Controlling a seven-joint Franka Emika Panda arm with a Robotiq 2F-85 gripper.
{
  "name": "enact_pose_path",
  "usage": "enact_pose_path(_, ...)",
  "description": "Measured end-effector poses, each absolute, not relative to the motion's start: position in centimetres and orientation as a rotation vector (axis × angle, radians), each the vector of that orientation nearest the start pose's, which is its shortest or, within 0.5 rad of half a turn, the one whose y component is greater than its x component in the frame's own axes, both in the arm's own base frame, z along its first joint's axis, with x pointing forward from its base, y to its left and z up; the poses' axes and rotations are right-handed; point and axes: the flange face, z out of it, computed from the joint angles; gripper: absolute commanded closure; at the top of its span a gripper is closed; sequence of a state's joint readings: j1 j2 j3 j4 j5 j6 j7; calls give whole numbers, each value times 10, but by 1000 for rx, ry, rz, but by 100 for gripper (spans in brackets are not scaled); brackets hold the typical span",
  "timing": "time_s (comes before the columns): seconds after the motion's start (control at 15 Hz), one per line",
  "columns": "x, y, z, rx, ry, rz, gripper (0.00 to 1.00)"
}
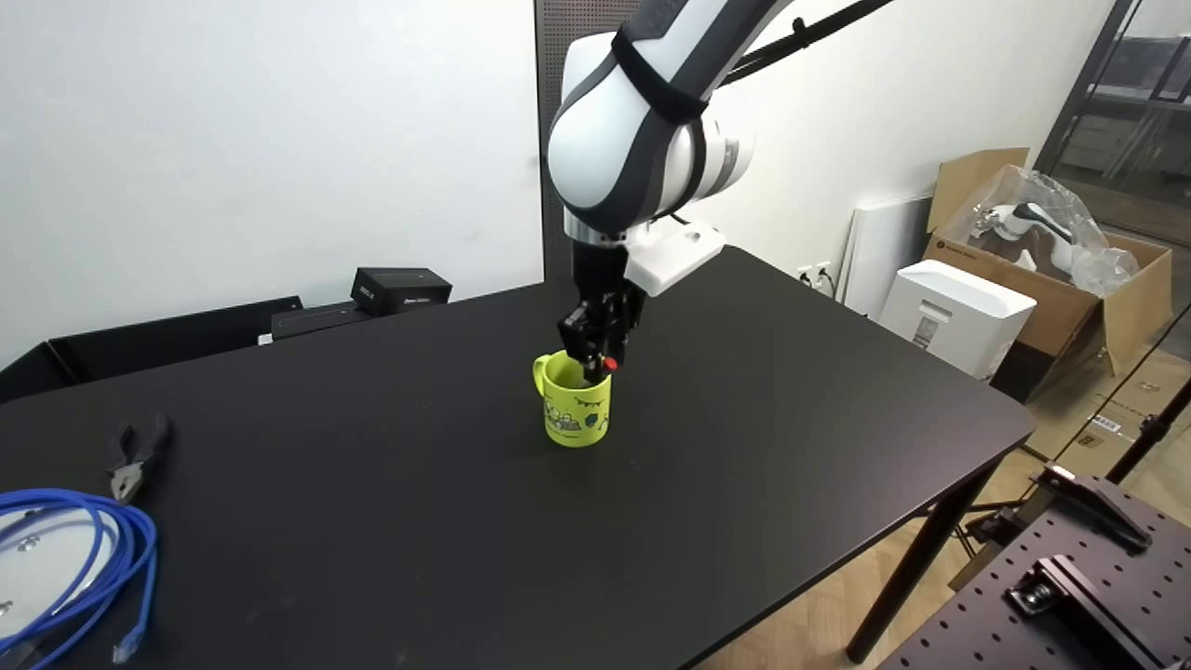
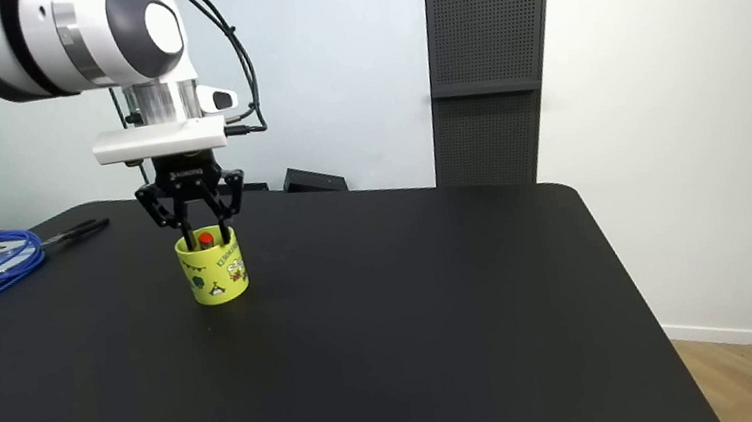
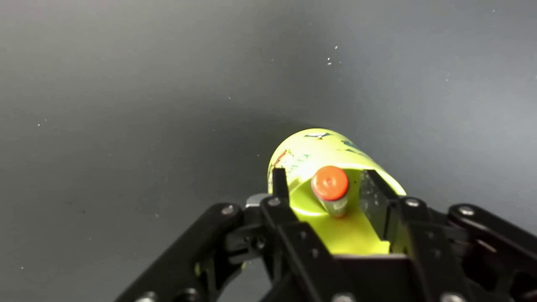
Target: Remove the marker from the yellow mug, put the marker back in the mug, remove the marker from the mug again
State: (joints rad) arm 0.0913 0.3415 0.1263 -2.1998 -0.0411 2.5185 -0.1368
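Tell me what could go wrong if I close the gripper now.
The open gripper straddles the marker, but one finger overlaps the edge of the yellow mug in the wrist view, so closing might pinch its wall and tip it. The marker's red end sits near the rim; a shallow grip could slip.

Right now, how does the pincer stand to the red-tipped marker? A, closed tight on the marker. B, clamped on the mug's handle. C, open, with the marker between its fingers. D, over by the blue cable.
C: in the wrist view the pincer has its fingers apart on either side of the marker, and the yellow mug shows in the gap between each finger and the marker.
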Motion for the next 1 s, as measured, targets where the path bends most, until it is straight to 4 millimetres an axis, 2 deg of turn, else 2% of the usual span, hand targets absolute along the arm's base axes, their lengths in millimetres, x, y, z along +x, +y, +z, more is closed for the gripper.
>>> enact_pose_path(0.13,541,123,226,-3064,-604,39,95)
enact_pose_path(0.2,541,125,227,-3062,-609,43,98)
enact_pose_path(0.33,541,128,228,-3058,-619,50,94)
enact_pose_path(0.67,539,132,235,-3053,-634,58,94)
enact_pose_path(1.0,538,134,265,-3064,-656,-5,94)
